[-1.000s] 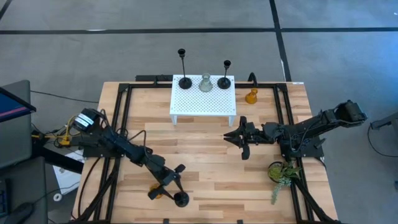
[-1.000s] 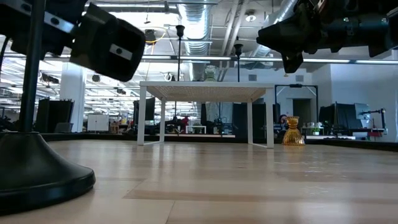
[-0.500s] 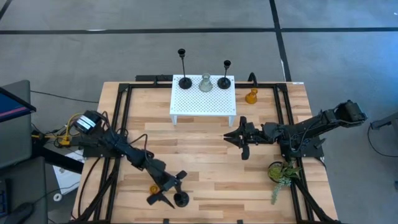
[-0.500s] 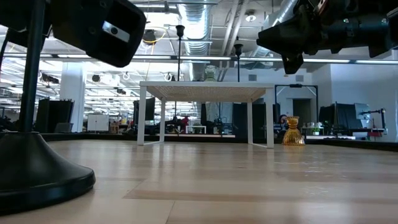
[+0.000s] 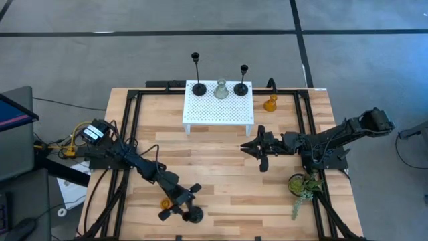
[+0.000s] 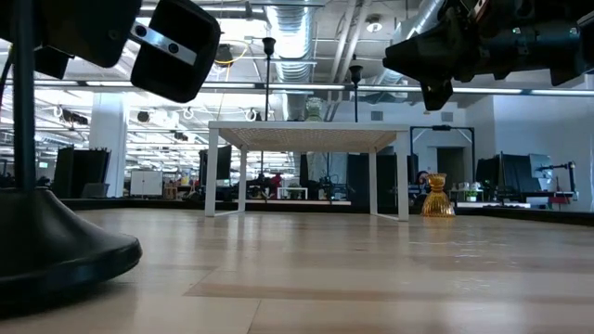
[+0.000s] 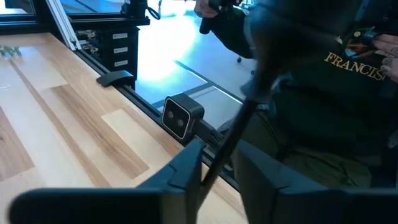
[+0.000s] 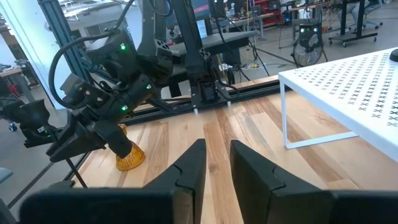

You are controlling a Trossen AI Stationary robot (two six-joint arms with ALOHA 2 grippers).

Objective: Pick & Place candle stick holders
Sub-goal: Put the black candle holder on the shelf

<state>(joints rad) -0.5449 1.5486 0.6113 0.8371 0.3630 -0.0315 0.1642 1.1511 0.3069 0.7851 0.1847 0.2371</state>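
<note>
Gripping the thin stem of a black candle stick holder [image 7: 233,140] near the table's front edge, the left gripper [image 5: 182,203] has its fingers closed on the rod, whose round base [image 6: 56,250] rests on the wood. An amber holder [image 5: 166,203] sits just beside that gripper. The right gripper [image 5: 249,148] hovers above mid-table in front of the white perforated stand [image 5: 217,110], fingers nearly together and holding nothing. On the stand stand a tall black holder [image 5: 198,86], a clear glass one [image 5: 221,90] and a shorter black one [image 5: 241,87]. Another amber holder [image 5: 270,104] rests on the table beside the stand. A green plant sprig [image 5: 302,187] lies near the right arm.
</note>
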